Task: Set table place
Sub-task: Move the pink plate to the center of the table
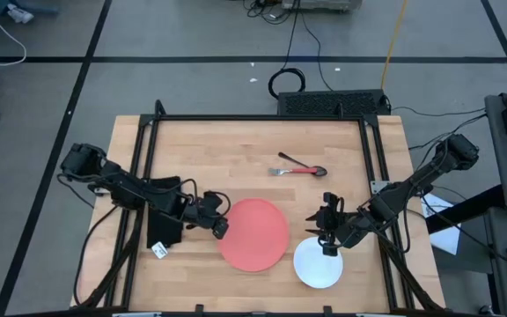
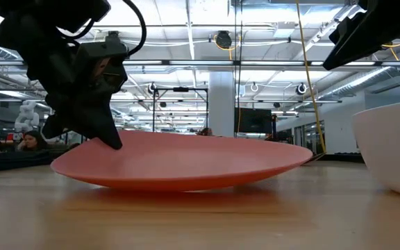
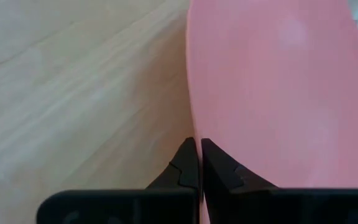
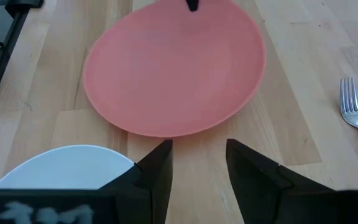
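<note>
lighting: bright, even light is coming from ceiling strip lamps (image 2: 186, 31) glowing in the low view | shadows: soft ones are lying under the pink plate (image 2: 186, 161) on the desk (image 2: 186, 215) | glare: a pale sheen is showing on the plate | focus: the nearest desk surface and white bowl (image 2: 394, 149) are blurring

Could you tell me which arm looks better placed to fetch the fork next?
Probably the right: its gripper is open and empty beside the white bowl, nearer the fork. The left gripper is pinching the pink plate.
</note>
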### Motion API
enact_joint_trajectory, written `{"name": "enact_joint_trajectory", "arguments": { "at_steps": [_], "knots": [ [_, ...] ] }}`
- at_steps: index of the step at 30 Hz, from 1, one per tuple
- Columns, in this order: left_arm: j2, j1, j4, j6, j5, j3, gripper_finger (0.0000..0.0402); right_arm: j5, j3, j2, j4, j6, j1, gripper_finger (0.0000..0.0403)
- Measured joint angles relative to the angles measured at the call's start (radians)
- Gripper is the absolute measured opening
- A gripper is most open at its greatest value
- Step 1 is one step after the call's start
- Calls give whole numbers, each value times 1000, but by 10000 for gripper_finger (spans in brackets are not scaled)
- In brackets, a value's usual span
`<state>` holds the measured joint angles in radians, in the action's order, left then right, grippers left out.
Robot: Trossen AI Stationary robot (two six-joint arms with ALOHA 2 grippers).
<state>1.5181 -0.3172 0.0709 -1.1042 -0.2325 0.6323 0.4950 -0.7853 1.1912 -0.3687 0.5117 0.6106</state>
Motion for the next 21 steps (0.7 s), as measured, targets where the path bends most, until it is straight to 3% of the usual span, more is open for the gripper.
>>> {"name": "enact_joint_trajectory", "arguments": {
  "at_steps": [12,21],
  "knots": [
    [3,1,6,19,-5,0,3,0,0,0,1,0,0,141],
    [71,3,-23,52,-11,0,3,0,0,0,2,0,0,141]
  ]
}}
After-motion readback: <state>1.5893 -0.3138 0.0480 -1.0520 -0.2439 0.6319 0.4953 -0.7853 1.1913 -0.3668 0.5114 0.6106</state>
